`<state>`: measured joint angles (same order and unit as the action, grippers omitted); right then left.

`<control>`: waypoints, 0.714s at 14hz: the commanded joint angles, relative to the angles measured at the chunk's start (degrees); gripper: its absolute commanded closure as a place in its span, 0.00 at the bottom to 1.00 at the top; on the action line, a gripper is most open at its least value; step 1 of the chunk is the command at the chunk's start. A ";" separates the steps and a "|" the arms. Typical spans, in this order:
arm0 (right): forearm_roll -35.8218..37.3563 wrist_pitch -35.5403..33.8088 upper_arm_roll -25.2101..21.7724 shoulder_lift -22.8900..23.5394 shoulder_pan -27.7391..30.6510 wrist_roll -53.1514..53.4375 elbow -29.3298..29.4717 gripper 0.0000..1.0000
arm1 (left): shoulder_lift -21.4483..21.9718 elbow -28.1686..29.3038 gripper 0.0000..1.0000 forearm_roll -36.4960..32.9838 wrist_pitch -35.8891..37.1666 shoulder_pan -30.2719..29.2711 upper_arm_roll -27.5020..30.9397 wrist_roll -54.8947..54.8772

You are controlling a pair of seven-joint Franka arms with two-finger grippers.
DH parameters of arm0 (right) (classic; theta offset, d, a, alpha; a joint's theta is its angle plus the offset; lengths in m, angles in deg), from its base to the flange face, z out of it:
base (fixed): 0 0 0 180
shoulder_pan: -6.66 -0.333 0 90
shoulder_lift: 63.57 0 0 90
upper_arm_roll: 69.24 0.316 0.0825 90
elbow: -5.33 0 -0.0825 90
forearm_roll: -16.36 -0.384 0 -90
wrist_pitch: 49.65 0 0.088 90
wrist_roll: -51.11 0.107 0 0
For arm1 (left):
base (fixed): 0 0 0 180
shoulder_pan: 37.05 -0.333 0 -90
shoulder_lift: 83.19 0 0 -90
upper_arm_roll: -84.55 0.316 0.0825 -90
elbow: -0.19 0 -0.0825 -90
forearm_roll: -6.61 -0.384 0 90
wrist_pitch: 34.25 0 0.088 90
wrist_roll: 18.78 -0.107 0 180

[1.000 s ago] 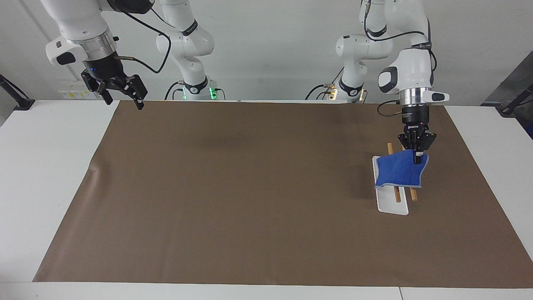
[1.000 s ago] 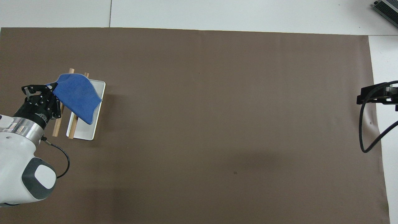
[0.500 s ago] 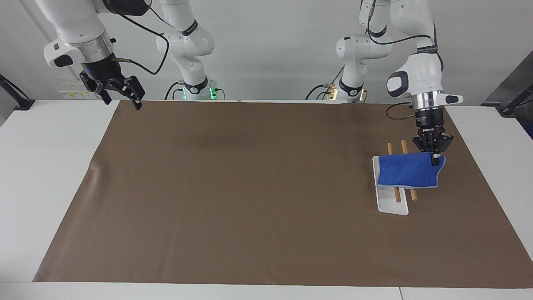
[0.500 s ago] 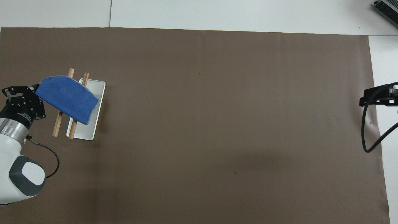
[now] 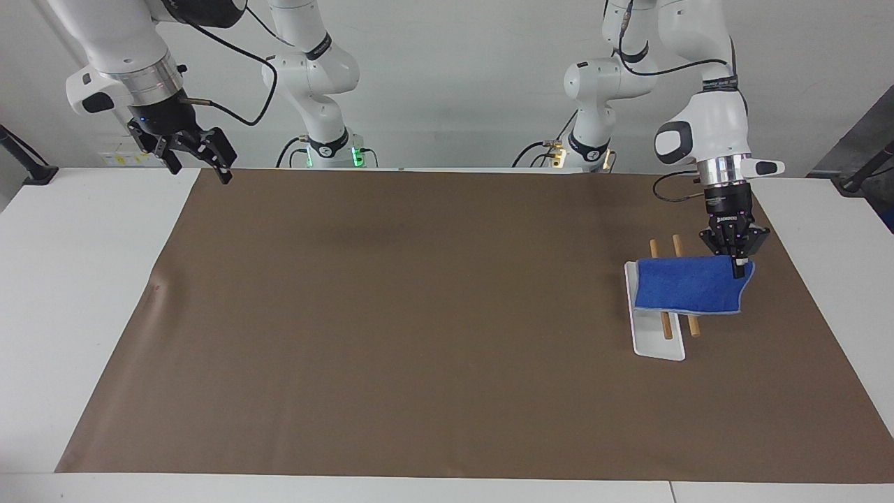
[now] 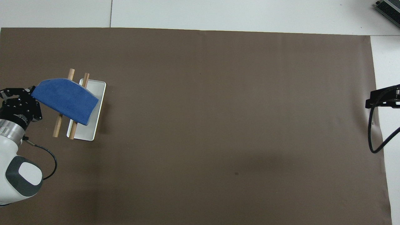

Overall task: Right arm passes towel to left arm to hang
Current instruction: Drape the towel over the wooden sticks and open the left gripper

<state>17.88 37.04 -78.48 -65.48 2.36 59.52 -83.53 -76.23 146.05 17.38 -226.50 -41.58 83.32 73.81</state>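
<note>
Left claw, clamped on towel, has dragged it flatter across the rack; right claw waits apart.

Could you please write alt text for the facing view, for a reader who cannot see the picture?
The left arm's tool is shut on one corner of a blue towel draped over two wooden rods on a white stand, on a brown mat toward the left arm's end of the table. The right arm's tool hangs open over the mat's edge at the right arm's end.
</note>
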 commanded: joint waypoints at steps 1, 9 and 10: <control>0.16 -0.30 -0.34 -1.86 -0.53 -0.67 -2.11 0.00 | 0.16 -0.23 1.00 -0.76 2.22 -1.79 -0.53 0.57; -0.02 0.14 -0.25 -1.95 -0.09 -1.47 -2.55 0.00 | -0.28 -5.75 0.06 -0.67 11.43 -2.50 -0.44 0.22; -0.02 -0.04 -0.25 -1.95 -0.18 -1.55 -2.55 0.00 | -0.19 -6.90 0.04 -0.67 13.89 -2.50 -0.35 0.14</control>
<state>17.88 36.96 -78.61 -65.53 2.13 59.29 -83.95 -76.25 142.15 17.39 -217.61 -42.96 83.32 73.83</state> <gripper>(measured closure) 0.000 0.661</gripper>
